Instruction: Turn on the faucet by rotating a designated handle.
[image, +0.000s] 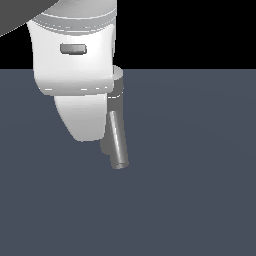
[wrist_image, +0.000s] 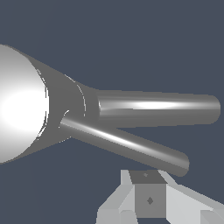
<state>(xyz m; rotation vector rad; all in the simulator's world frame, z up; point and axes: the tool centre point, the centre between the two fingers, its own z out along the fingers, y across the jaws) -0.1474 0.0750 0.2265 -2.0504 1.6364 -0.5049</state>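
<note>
Background: a flat slate-blue floor (image: 190, 200) under a black backdrop.
Exterior view, arm: the big white robot arm (image: 75, 65) fills the 11 o'clock part and hides most of the faucet (image: 118, 87).
Exterior view, faucet: near the centre; its grey spout (image: 118, 142) slants down toward 6 o'clock.
Wrist view, faucet: bright round cap (wrist_image: 19, 109) at 9 o'clock; two tubes (wrist_image: 157, 108) run toward 3 o'clock. Which one is the handle, I cannot tell.
Wrist view, claw: the gripper (wrist_image: 151, 201) sits at 6 o'clock, just beside the lower tube (wrist_image: 127, 146); open or closed, I cannot tell.
</note>
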